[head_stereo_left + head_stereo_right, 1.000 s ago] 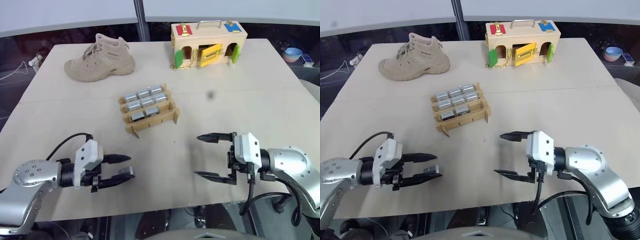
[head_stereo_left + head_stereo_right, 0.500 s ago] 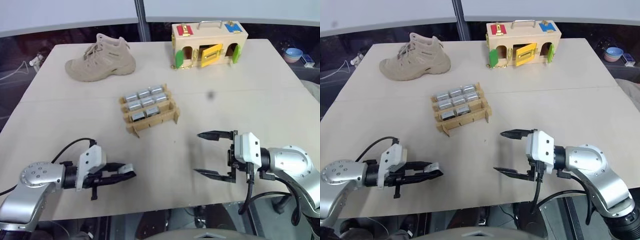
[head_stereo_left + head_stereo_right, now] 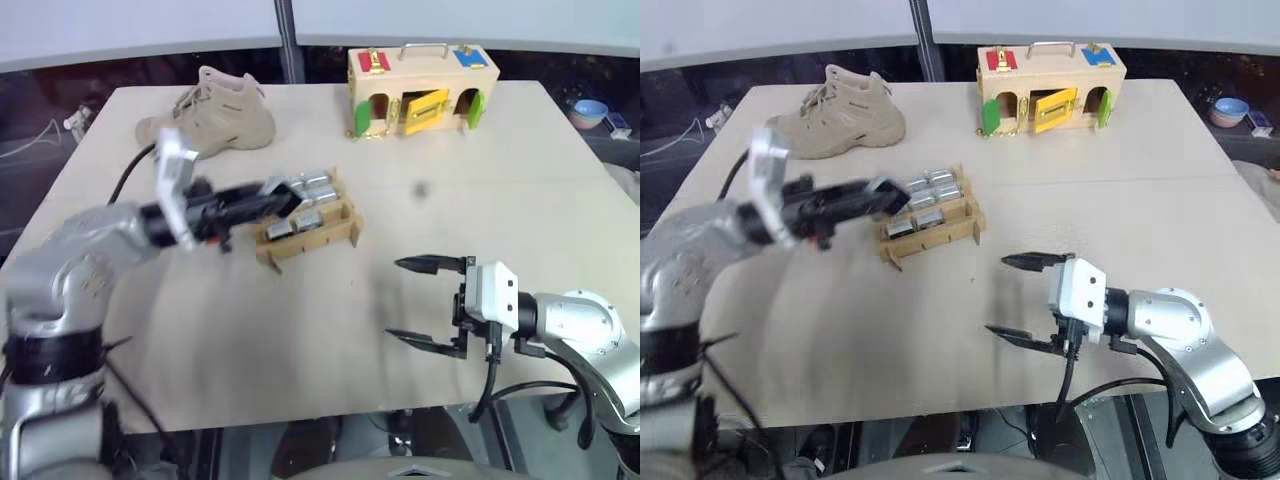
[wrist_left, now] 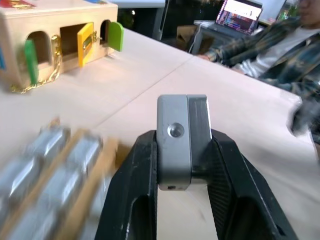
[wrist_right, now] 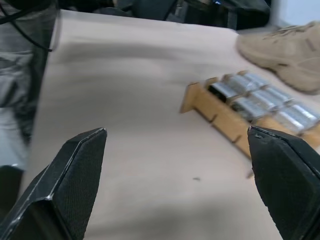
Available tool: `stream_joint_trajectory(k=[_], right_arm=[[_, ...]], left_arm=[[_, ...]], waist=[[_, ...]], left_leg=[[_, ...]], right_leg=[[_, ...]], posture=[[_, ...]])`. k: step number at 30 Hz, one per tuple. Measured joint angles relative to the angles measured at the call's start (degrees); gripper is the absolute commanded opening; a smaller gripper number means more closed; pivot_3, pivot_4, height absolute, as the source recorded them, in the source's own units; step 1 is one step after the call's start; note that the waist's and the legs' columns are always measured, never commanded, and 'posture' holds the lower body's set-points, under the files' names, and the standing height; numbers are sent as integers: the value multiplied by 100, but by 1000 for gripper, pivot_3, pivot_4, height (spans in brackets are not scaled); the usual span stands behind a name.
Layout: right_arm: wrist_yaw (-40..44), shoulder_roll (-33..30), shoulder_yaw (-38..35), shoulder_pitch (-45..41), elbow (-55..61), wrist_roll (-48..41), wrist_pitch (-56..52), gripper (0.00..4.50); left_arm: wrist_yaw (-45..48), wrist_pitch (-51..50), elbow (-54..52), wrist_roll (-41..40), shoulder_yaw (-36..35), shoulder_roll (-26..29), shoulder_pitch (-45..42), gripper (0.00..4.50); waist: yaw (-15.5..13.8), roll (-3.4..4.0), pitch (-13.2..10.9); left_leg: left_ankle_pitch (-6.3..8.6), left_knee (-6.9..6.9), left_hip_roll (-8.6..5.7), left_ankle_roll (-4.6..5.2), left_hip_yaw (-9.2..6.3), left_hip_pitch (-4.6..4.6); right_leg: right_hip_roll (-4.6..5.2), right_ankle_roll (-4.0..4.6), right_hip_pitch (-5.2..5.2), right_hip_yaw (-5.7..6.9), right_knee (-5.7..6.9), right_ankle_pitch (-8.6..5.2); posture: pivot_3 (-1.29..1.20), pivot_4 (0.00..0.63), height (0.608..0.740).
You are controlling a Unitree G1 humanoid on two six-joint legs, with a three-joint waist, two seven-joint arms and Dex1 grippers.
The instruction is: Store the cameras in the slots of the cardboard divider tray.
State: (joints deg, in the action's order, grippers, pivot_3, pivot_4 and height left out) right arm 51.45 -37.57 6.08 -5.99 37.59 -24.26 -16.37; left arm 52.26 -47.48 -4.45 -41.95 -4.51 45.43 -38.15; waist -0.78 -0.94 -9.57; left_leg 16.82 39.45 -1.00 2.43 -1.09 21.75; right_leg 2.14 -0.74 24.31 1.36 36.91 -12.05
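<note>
Count: one small silver-grey boxy camera (image 4: 175, 125) in the left tool (image 4: 183, 141), eight more slotted in the single tan cardboard divider tray (image 3: 940, 234) (some hidden), one beige suede boot (image 3: 845, 100), one pale wooden box with coloured doors (image 3: 1052, 82), two tools total.

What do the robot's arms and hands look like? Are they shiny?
Yes, a bit. Both arms are rounded silver-grey metal with black cables looping alongside. Each wrist carries a white block. The left hand and the right hand each have two black pointed fingers, and the pads are finely textured.
</note>
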Motion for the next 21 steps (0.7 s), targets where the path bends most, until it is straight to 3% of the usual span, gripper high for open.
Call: stream_joint_trajectory(k=[3,8,12,21], right_arm=[[-128,-12,-89,-23,-47,22,-73,4500],[-977,122,-642,-71,-175,-27,-745,4500],[-1581,434,-1160,64,-19,-668,-1437,4500],[-1889,600,-1324,135,528,-1144,-1518,4500]], left_arm=[[150,57,874,674,863,-325,-916,741],[639,726,2332,1742,1789,-736,-1559,741],[1092,1135,3032,2232,1925,-775,-1790,741],[1565,1420,3518,2842,1990,-947,-2122,741]], waist=[[11,1,0],[31,-2,-2],[18,-2,-2],[8,-2,-2]], left_leg=[[0,-4,2,0,6,0],[0,-11,8,1,40,22],[2,-14,14,4,44,31],[10,-6,11,19,51,31]], right_leg=[[-10,1,5,-3,3,-1],[-14,1,46,-35,8,0],[-16,1,57,-48,9,-1],[-15,-3,54,-52,11,-1]], posture=[[0,150,740],[0,150,740],[0,150,740],[0,150,740]])
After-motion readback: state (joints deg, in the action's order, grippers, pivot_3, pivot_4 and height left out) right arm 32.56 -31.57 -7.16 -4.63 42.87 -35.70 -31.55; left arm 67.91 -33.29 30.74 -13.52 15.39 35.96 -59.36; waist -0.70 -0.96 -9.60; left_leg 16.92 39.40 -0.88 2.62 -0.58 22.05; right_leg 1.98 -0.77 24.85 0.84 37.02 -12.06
